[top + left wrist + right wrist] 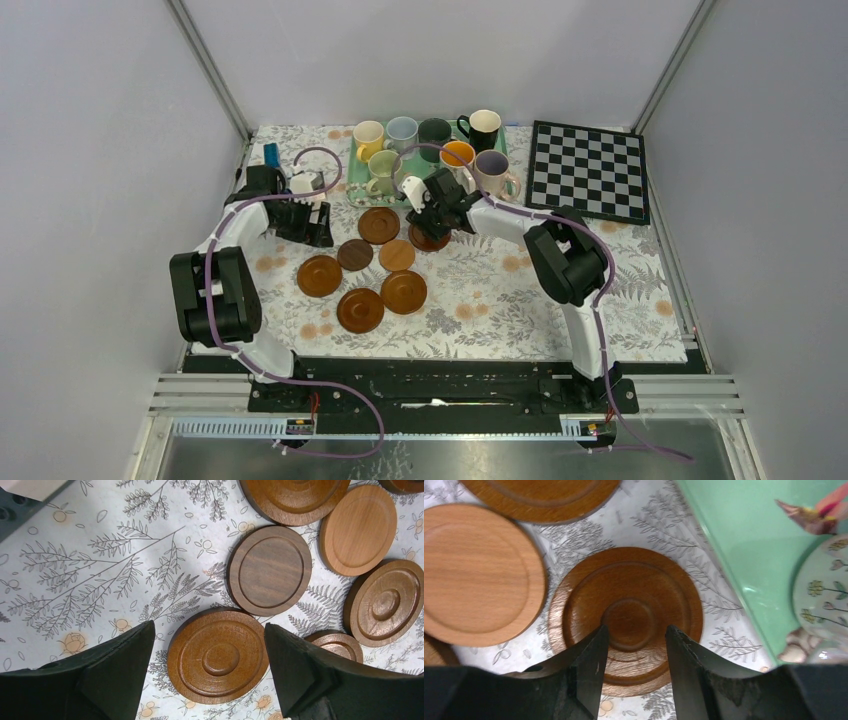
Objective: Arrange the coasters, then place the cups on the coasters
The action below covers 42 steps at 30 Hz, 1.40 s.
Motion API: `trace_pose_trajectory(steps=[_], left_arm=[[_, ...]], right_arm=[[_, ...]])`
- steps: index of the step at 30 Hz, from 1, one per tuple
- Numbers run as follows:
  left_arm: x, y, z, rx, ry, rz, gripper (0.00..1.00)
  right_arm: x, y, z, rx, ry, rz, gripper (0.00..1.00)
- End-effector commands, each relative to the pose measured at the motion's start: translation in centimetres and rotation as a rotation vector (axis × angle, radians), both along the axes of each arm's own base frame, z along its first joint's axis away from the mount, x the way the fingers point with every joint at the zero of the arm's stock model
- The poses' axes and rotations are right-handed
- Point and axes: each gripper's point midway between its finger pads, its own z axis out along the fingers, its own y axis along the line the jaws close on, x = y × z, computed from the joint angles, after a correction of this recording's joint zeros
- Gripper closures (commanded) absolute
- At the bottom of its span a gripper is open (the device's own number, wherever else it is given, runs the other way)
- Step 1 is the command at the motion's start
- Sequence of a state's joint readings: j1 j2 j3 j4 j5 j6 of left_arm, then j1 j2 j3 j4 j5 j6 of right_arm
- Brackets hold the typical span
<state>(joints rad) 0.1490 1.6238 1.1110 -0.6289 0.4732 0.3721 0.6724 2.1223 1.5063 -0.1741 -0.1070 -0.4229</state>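
Note:
Several brown wooden coasters lie clustered mid-table, among them a dark coaster and a light coaster. My left gripper hovers open; in its wrist view the left gripper spans a ringed coaster without touching it. My right gripper stands over another ringed coaster; the right gripper has its jaws partly open, both fingers inside the disc's outline and holding nothing. The cups, such as the yellow cup and the black cup, stand together on the green tray.
A black-and-white checkerboard lies at the back right. A small blue object sits at the back left. The tray's edge and a floral cup are close behind my right gripper. The tablecloth is floral.

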Motion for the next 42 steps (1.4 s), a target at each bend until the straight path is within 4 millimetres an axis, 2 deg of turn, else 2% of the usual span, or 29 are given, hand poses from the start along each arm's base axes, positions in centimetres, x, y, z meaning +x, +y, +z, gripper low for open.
trace_pose_trajectory(steps=[1, 7, 11, 15, 20, 22, 27, 33, 42], left_arm=[[2.6, 0.3, 2.9, 0.001, -0.118, 0.003, 0.14], [3.0, 0.2, 3.3, 0.012, -0.144, -0.037, 0.14], [3.2, 0.0, 3.3, 0.013, -0.147, -0.063, 0.15], [2.9, -1.1, 3.2, 0.033, -0.159, -0.132, 0.15], [2.7, -3.8, 2.5, 0.064, -0.175, -0.232, 0.15], [3.0, -4.5, 2.1, 0.069, -0.182, -0.249, 0.16], [3.8, -8.7, 1.5, 0.089, -0.208, -0.361, 0.21], [5.4, -12.7, 0.3, 0.131, -0.236, -0.436, 0.29], [7.0, -16.4, -1.9, 0.142, -0.214, -0.461, 0.27]], right_arm=[[0.7, -0.7, -1.4, -0.064, -0.032, -0.031, 0.48], [-1.8, -3.1, -2.2, -0.139, 0.022, -0.012, 0.52], [-3.9, -5.7, -2.8, -0.209, 0.064, -0.034, 0.53], [-6.0, -8.3, -3.0, -0.252, 0.122, -0.070, 0.54], [-8.7, -12.2, -3.8, -0.299, 0.186, -0.110, 0.54], [-9.2, -13.9, -3.9, -0.314, 0.204, -0.135, 0.54], [-9.3, -17.9, -3.9, -0.330, 0.221, -0.221, 0.54], [-9.8, -20.4, -3.7, -0.332, 0.222, -0.275, 0.54], [-10.4, -23.1, -3.2, -0.332, 0.217, -0.342, 0.55]])
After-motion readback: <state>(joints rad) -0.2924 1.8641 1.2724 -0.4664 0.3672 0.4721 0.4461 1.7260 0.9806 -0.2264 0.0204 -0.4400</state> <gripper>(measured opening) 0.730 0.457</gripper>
